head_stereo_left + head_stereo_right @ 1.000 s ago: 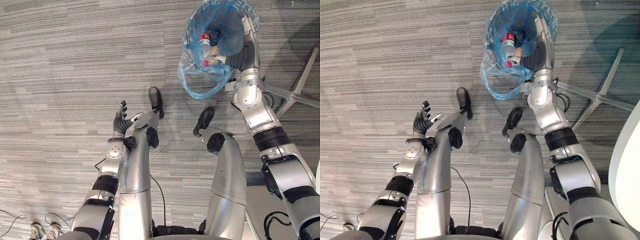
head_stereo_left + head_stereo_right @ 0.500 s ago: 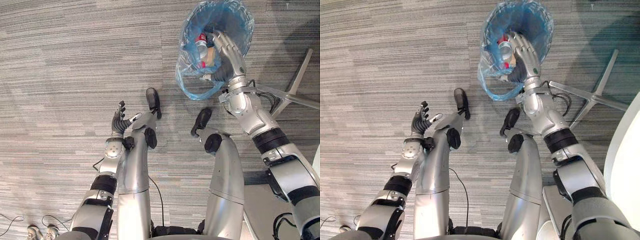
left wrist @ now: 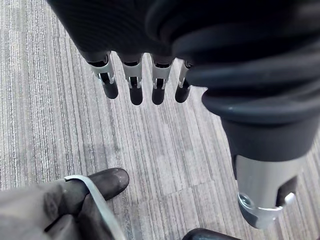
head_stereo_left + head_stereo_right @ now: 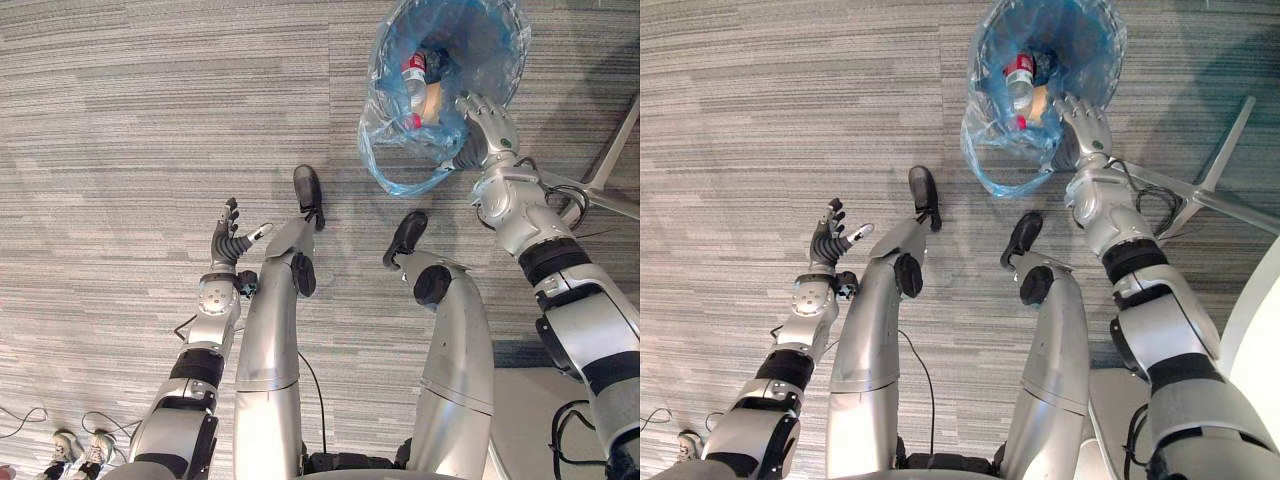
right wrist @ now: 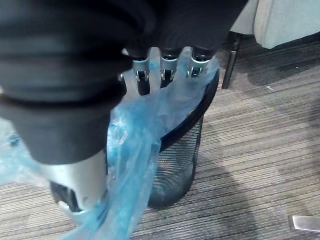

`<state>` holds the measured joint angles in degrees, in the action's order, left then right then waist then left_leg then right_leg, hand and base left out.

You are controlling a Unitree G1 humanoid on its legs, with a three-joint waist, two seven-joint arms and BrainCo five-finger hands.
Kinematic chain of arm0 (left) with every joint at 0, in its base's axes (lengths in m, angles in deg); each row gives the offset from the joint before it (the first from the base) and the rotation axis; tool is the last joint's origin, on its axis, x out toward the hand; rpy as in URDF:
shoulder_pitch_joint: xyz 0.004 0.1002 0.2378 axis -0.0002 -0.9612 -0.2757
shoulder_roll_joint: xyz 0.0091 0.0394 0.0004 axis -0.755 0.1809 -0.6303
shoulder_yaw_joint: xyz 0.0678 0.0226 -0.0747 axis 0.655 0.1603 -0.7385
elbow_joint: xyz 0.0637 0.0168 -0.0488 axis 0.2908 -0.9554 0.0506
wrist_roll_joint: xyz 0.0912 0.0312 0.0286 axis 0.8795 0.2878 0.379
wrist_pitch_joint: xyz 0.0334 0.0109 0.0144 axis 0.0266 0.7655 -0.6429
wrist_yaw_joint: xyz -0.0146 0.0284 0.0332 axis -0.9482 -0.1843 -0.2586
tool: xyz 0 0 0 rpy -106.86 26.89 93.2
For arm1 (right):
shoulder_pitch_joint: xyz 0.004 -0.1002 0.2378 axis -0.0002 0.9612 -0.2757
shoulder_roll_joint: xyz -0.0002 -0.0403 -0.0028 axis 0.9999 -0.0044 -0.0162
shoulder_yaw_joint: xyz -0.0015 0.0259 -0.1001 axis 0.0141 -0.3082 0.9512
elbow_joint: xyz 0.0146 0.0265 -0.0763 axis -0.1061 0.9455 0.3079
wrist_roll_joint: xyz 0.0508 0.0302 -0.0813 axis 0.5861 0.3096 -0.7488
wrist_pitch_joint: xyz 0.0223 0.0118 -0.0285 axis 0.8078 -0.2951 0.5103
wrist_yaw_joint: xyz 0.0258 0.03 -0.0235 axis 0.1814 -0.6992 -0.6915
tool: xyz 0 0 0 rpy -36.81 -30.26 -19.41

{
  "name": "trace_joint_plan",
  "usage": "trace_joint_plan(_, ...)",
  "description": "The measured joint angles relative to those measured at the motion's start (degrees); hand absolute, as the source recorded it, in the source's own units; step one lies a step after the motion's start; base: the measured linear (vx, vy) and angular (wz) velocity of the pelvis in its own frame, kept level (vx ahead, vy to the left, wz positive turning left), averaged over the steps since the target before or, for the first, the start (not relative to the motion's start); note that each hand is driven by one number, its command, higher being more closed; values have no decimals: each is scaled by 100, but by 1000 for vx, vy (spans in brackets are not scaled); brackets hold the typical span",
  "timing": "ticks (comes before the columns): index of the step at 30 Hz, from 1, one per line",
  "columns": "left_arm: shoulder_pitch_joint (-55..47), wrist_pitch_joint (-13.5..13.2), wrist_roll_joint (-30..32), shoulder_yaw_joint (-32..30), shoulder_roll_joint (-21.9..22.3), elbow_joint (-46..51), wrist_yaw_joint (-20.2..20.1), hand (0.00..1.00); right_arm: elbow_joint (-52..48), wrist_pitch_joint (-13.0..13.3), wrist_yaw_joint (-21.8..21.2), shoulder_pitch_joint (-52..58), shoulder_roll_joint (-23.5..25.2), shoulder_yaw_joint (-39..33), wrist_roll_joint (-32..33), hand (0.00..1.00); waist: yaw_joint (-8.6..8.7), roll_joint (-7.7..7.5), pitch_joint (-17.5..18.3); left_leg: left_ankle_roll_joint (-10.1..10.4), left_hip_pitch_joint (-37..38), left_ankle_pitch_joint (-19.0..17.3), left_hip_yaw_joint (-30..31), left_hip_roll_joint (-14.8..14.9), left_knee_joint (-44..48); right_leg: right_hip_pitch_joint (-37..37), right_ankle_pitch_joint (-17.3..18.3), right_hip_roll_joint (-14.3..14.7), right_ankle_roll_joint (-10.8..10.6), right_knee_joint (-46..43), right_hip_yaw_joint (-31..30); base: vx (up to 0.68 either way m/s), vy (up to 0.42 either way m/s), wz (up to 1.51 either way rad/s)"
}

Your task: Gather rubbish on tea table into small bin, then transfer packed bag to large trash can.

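floor point(image 4: 120, 150): grey striped carpet
small bin point(image 5: 175, 170): black mesh, upright on the carpet
blue bag point(image 4: 400, 150): lines the bin, rim flopped over its edge
right hand point(image 4: 485, 125): at the bag's near rim, can't tell if it's gripping
left hand point(image 4: 228, 240): well off to the side over carpet, fingers point(image 3: 131, 82) released, nothing in them
bottles point(image 4: 413, 75): down inside the bag

We see the left hand point(image 4: 228, 240) low, fingers spread (thumb apart), the right hand point(image 4: 484, 122) forward on an outstretched arm.
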<state>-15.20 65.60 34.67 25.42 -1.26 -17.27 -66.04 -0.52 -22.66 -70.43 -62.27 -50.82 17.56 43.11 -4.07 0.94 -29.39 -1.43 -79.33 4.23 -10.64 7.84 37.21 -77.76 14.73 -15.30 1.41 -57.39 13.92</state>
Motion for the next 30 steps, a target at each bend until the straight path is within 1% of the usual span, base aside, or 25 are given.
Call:
trace_joint_plan(2,0,3,-42,0,0,16,1,0,71,-45,1,-33,0,-117,-3,100,-2,0,0,0,-26,10,5,-14,-18,-43,20,-15,21,-28,2,-57,14,6)
trace_joint_plan(7,0,12,-45,3,23,75,18,0,276,-66,2,-203,6,-120,7,100,-5,2,1,3,-52,12,49,-54,-18,-65,78,-69,65,-103,40,-61,12,8)
trace_joint_plan(20,0,22,-40,-4,18,80,34,0,226,-17,-1,-124,87,-120,70,100,3,3,2,1,-59,10,52,-41,31,-65,91,-58,45,-107,31,-64,23,-1)
trace_joint_plan(24,0,24,-36,-42,29,80,107,0,218,-20,1,-98,126,-123,123,100,-1,3,2,2,-62,10,46,-23,55,-65,91,-45,43,-108,29,-62,21,-2)
trace_joint_plan(30,0,46,-33,-96,33,78,110,0,-190,-26,114,17,165,-305,292,100,-5,3,2,22,-62,25,50,16,83,-64,69,1,81,-109,23,-30,10,-3)
